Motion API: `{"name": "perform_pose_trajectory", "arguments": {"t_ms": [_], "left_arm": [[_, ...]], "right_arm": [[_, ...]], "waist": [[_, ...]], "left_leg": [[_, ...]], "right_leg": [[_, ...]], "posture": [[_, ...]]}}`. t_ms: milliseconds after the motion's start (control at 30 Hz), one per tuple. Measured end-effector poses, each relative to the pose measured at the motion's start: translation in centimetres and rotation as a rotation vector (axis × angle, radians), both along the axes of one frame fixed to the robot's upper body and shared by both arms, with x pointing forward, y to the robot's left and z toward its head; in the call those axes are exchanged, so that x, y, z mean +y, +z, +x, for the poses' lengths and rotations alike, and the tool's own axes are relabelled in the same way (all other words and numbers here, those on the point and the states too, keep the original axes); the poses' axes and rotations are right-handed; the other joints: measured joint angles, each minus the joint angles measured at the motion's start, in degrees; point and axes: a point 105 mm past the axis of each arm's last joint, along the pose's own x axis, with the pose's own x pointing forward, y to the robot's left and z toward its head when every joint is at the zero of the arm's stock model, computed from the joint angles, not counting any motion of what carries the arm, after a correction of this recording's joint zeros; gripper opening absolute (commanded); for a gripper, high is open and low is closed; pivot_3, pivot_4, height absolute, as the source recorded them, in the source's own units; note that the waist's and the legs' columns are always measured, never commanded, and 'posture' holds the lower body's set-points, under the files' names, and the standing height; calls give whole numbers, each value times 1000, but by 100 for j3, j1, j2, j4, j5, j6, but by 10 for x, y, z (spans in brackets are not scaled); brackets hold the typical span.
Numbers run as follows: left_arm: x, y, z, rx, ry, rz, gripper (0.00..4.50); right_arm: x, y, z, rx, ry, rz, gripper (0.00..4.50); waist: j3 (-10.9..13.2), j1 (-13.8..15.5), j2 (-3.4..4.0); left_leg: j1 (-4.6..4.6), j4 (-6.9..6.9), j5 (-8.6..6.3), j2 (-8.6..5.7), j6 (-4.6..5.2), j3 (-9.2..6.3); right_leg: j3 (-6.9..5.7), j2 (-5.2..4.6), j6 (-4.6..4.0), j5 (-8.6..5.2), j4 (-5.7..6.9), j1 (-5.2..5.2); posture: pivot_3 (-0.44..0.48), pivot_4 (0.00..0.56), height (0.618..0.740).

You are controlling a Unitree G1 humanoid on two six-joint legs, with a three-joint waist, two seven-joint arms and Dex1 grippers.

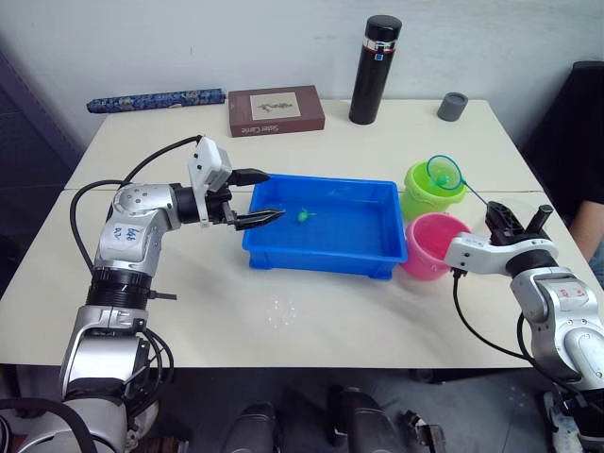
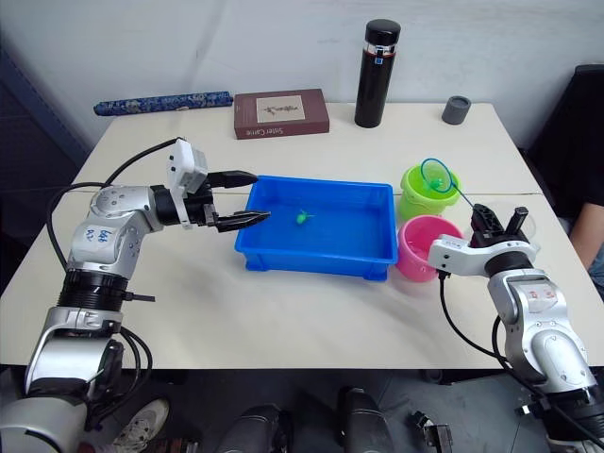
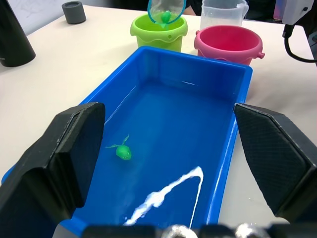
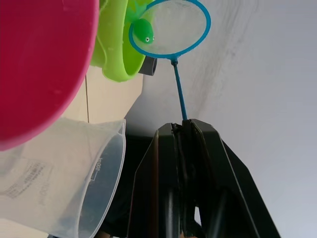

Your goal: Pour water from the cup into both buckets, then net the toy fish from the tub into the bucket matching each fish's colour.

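Item: right gripper (image 1: 514, 223), lower right of the left eye view. Fingers clenched on the thin stick handle of the net (image 1: 444, 172). The handle ran up and leftward in the frame from the fingertips to the hoop, so the net's long axis pointed away from the gripper toward the far left.

Item: pink bucket (image 1: 431, 245), just left of the right gripper, touching or nearly touching the tub's right end.

Item: blue tub (image 1: 324, 256), centre of the frame, holding water and one green fish (image 1: 304, 215) in its far-left part.

Item: left gripper (image 1: 259, 197), centre left, fingers released and spread wide at the tub's left rim, grasping nothing. It was the nearer gripper to the loose fish, though the net sat with the right arm.

Item: green bucket (image 1: 423, 192), beyond the pink one. The hoop hung directly above its mouth, carrying a second green fish (image 4: 143, 31).

Judgement: the coming move turned on that hoop-over-bucket alignment; tipping the hoop should drop the fish in.

Item: clear cup (image 3: 223, 13), beyond the pink bucket in the left wrist view.
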Motion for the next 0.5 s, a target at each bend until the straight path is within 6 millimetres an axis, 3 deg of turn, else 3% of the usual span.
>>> {"name": "perform_pose_trajectory", "arguments": {"t_ms": [200,500], "left_arm": [[0,0,0,-1,0,0,4455],[0,0,0,-1,0,0,4455]], "right_arm": [[10,14,-2,-58,68,-357,0],[15,26,0,-157,66,-524,0]], "waist": [[0,1,0],[0,1,0]], "left_leg": [[0,0,0,-1,1,0],[0,0,1,-1,1,0]], "right_leg": [[2,-1,0,0,1,-2],[1,0,0,0,1,-1]], "posture": [[0,150,740],[0,150,740]]}}
